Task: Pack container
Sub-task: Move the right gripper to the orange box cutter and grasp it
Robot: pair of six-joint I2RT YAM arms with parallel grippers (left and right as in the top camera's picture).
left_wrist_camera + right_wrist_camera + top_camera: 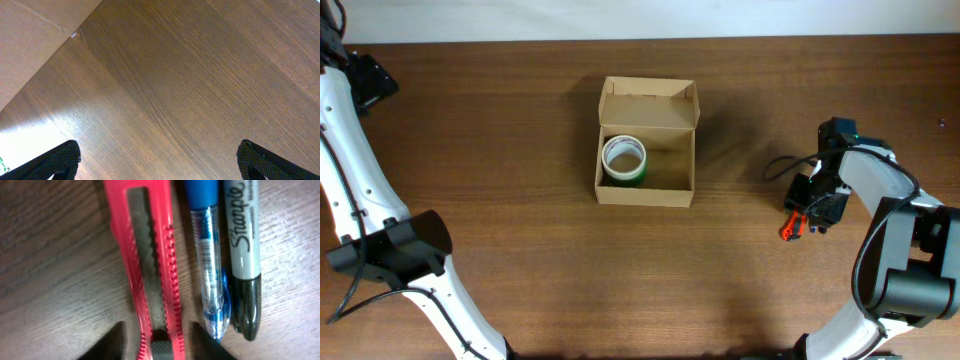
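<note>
While looking down from overhead, finding the container [645, 193] sitting at the middle of the table [500, 260], well apart from both arms, with its flap lid [649, 108] standing folded back at the far side, presumably leaving the mouth clear for loading. Showing plain tan cardboard, rectangular and unmarked, with a tape roll [623, 160] lying flat in its left part, white on top and green at the side, and bare floor showing right of the roll. Judging the packing as begun, with room waiting. Catching also the right arm [880, 190] bending down over a red cutter [787, 231] well to the right of the box, and the left arm [350, 170] stretching off toward the far left corner, probably parking out of the way. Turning to the left wrist view, seeing bare wood under the left gripper [160, 160], jaws standing wide apart and holding nothing; noting a tan cardboard-like surface [25, 45] in the upper corner, not being able to tell what it is. Turning to the right wrist view, seeing the right gripper [157, 347] hanging low, jaws apart and straddling the cutter's slider end without pinching, likely lining up a grasp. Lying parallel just beside the cutter, a blue pen [207, 255] and a black Sharpie marker [245, 245], close enough to be risking a nudge from the nearer finger.
</note>
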